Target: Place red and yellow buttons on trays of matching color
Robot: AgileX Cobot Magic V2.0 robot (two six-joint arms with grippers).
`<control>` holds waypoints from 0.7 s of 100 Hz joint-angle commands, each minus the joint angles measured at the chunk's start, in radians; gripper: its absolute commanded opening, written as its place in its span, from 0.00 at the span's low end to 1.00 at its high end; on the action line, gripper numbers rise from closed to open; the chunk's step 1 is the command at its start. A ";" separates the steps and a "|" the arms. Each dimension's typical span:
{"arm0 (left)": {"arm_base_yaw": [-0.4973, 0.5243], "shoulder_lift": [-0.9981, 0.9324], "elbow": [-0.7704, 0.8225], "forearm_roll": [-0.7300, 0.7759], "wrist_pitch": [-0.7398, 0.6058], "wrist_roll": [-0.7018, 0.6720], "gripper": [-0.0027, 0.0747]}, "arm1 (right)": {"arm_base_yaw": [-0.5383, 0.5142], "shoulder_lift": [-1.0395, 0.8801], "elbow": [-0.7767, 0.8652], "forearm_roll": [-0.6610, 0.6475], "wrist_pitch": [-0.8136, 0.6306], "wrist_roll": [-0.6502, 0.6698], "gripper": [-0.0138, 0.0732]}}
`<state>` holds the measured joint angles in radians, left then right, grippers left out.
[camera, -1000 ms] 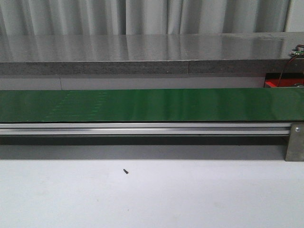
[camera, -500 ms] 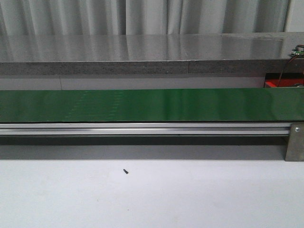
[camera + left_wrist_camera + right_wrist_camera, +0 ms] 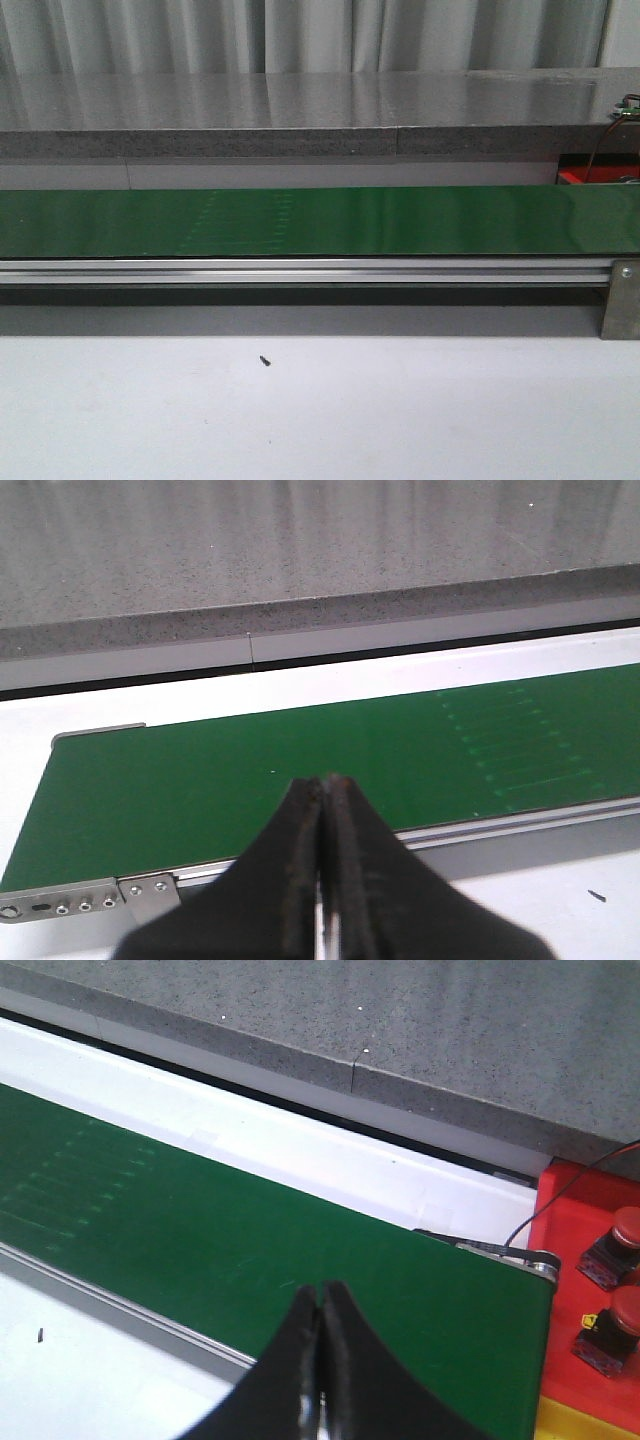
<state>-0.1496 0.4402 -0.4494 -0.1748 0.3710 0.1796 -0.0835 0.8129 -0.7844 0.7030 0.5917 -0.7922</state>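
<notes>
Fingertips of the left gripper (image 3: 324, 785) press together with nothing between them, poised above the near edge of the green conveyor belt (image 3: 300, 770). Likewise pinched closed and empty, the right gripper (image 3: 321, 1315) hangs over the belt's opposite end, near a red tray carrying two red buttons (image 3: 618, 1245). Faint pale stitch marks (image 3: 245, 220) cross the belt left of centre. An aluminium rail (image 3: 300, 270) runs along its front. A small dark speck (image 3: 265, 361) lies on the white table (image 3: 320, 420). The red tray with its buttons and the edge of a yellow tray appear in the right wrist view.
</notes>
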 commanded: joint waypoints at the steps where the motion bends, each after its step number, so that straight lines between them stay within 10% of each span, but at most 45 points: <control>1: -0.007 0.003 -0.030 -0.013 -0.082 -0.004 0.01 | 0.000 -0.009 -0.036 0.036 -0.046 -0.010 0.08; 70: -0.007 0.003 -0.030 -0.013 -0.082 -0.004 0.01 | 0.008 -0.013 -0.031 0.028 -0.096 -0.002 0.08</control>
<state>-0.1496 0.4402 -0.4494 -0.1748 0.3710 0.1796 -0.0829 0.8129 -0.7844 0.7080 0.5658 -0.7922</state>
